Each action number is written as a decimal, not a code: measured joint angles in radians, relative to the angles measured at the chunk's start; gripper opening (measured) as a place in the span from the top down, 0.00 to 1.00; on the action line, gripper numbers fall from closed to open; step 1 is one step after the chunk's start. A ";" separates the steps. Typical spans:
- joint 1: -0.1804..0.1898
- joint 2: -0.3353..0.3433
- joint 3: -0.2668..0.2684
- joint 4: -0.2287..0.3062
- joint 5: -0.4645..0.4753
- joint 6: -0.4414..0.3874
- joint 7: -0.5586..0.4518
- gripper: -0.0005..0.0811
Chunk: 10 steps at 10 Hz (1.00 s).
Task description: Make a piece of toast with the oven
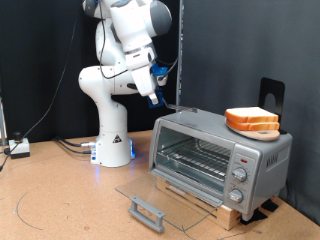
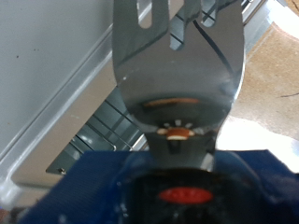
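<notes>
Two pale, tan-crusted slices of toast (image 1: 252,121) lie stacked on top of the silver toaster oven (image 1: 218,158), its glass door (image 1: 165,200) folded down open, while the arm's end effector (image 1: 156,96), clenched on a metal spatula (image 2: 174,70), hangs above the oven's exterior-view left.

The oven (image 1: 220,155) has a brushed silver metal casing, a wire metal rack and a clear, glossy glass door (image 1: 160,196) with a grey handle. The 2 bread slices (image 1: 251,121) look soft, matt and pale with tan crust. The arm (image 1: 125,70) wears smooth, glossy white plastic. A shiny metal fork-like tool (image 2: 177,65) reflects light.
</notes>
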 joint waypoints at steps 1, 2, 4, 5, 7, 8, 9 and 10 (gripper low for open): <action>0.004 0.017 0.013 0.001 0.013 0.013 0.000 0.47; 0.010 0.034 0.028 0.001 0.030 0.032 0.000 0.47; 0.021 0.065 0.056 0.009 0.066 0.067 0.000 0.47; 0.025 0.081 0.070 0.013 0.082 0.082 0.001 0.47; 0.032 0.111 0.096 0.025 0.114 0.112 0.004 0.47; 0.034 0.126 0.109 0.032 0.122 0.118 0.009 0.47; 0.035 0.140 0.124 0.038 0.133 0.129 0.015 0.47; 0.038 0.153 0.137 0.043 0.149 0.138 0.018 0.47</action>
